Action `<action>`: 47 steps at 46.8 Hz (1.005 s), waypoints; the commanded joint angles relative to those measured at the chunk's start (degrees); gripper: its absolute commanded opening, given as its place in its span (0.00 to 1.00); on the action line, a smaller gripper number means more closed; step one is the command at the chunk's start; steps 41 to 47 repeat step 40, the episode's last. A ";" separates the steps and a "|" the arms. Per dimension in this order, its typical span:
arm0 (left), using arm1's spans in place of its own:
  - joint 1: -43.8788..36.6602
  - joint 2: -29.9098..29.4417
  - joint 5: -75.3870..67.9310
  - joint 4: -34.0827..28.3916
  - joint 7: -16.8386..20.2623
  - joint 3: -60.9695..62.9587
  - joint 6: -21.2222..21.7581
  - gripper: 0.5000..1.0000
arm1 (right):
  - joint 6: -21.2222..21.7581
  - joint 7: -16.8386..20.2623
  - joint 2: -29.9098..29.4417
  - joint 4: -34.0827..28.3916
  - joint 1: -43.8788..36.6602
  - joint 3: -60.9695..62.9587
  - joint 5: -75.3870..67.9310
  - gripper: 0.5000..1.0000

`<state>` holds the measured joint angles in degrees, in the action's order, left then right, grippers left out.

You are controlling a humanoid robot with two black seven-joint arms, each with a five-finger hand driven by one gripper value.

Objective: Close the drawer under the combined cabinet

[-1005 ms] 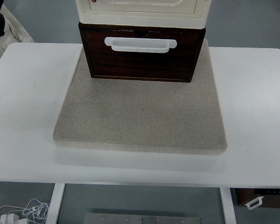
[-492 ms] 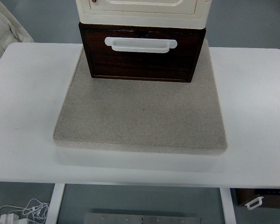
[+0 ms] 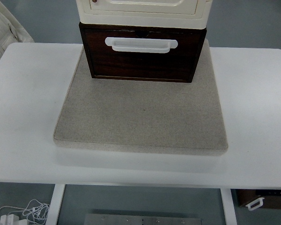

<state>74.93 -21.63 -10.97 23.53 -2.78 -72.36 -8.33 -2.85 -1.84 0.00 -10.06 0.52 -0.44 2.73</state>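
A combined cabinet stands at the back of a grey felt mat (image 3: 140, 117). Its cream upper unit (image 3: 143, 9) sits on a dark wooden drawer (image 3: 143, 61) with a white handle (image 3: 141, 44). The drawer is shut. Neither robot hand nor arm shows in the top view.
The mat lies on a white table (image 3: 28, 108). A light garment (image 3: 2, 26) shows past the far left corner. Below the front edge are white cables (image 3: 23, 213) on the floor at left and a second dark box with a white handle (image 3: 262, 199) at right.
A dark shape at the left edge near the garment has gone out of view. The cabinet and drawer have not moved.
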 commanded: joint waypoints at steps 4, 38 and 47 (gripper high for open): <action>-0.66 2.37 0.69 -6.12 -0.03 0.46 2.09 1.00 | -0.05 0.00 0.00 0.04 0.01 0.00 0.00 0.90; -12.97 11.25 13.25 -8.68 1.55 0.99 -0.90 1.00 | 0.04 -0.18 0.00 -0.05 0.09 0.26 -0.18 0.90; -13.23 11.34 14.13 -8.68 1.64 0.99 -1.34 1.00 | 0.12 -0.18 0.00 -0.05 0.09 0.00 -0.26 0.90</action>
